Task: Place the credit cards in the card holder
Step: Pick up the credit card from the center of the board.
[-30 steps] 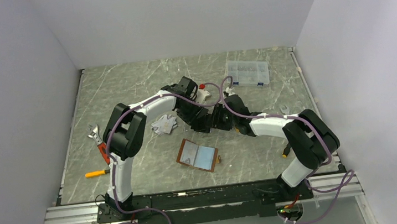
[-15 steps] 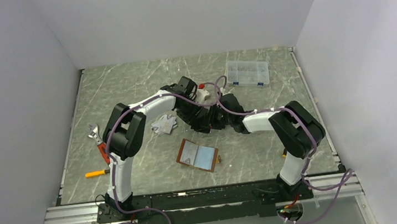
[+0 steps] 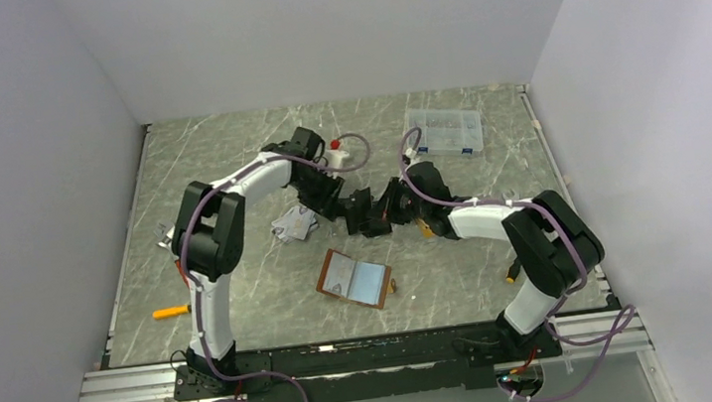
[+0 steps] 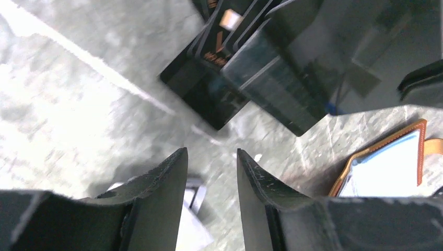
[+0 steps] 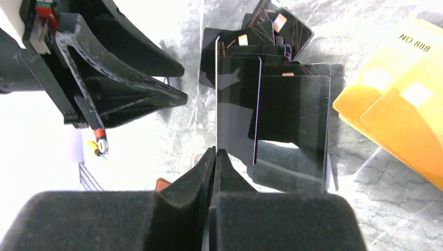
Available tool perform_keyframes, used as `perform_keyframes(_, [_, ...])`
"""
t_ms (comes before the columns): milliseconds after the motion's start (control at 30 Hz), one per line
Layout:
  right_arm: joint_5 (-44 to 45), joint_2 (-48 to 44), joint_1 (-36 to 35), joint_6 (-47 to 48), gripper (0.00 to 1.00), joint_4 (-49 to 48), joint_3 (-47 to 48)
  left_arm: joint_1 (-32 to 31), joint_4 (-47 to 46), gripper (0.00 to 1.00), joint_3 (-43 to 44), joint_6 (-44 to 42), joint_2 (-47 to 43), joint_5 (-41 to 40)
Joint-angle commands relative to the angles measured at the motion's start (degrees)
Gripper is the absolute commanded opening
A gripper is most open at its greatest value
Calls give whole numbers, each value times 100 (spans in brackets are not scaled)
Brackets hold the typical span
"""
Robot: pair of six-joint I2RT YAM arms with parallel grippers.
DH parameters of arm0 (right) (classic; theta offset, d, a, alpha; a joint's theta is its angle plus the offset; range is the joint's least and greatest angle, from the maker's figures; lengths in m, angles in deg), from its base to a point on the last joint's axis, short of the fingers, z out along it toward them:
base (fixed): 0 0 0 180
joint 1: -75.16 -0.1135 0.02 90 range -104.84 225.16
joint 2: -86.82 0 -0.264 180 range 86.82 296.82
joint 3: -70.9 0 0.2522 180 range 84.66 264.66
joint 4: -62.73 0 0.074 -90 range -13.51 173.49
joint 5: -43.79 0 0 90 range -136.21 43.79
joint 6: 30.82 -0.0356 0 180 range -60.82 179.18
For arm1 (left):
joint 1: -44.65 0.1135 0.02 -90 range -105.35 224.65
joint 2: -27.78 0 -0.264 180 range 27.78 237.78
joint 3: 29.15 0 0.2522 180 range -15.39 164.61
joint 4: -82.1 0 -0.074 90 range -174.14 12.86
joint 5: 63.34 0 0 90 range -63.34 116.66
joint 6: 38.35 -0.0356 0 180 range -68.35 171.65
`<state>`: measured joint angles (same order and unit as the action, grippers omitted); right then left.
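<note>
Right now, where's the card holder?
In the top view, the card holder lies open mid-table, towards the arm bases from the silver-grey card pile and slightly to its right.

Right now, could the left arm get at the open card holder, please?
Probably yes: the card holder lies open on bare table close to the left gripper, whose jaws are open and empty, and nothing stands between the two.
</note>
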<state>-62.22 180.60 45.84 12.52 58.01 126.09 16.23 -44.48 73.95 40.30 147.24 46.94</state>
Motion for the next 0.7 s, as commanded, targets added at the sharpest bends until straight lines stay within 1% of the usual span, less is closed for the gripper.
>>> perform_keyframes(0, [-179,-298,76,227,0,-103,-37,259,329,46,345,82,-741,628])
perform_keyframes(133, [-337,-474,139,329,0,-85,-26,365,423,46,465,141,-1022,995])
perform_keyframes(267, [-637,-791,195,460,0,-132,-91,567,566,46,623,407,-1143,1828])
perform_keyframes(400, [-1255,-1251,249,365,0,-750,-423,801,567,47,601,725,-1243,2788])
perform_keyframes(500, [-1664,-1598,243,163,0,-1274,-700,963,334,49,396,1007,-1408,3591])
perform_keyframes(567, [-1788,-1854,244,26,0,-1542,-874,1039,134,49,197,1261,-1540,3943])
perform_keyframes(600, [-1825,-1971,247,-38,0,-1632,-941,1075,-2,54,42,1413,-1626,4109])
perform_keyframes(633, [-1833,-2092,242,-76,0,-1651,-985,1096,-131,60,-55,1529,-1694,4319])
perform_keyframes(667, [-1820,-2207,247,-91,0,-1635,-1003,1103,-204,61,-133,1625,-1770,4470])
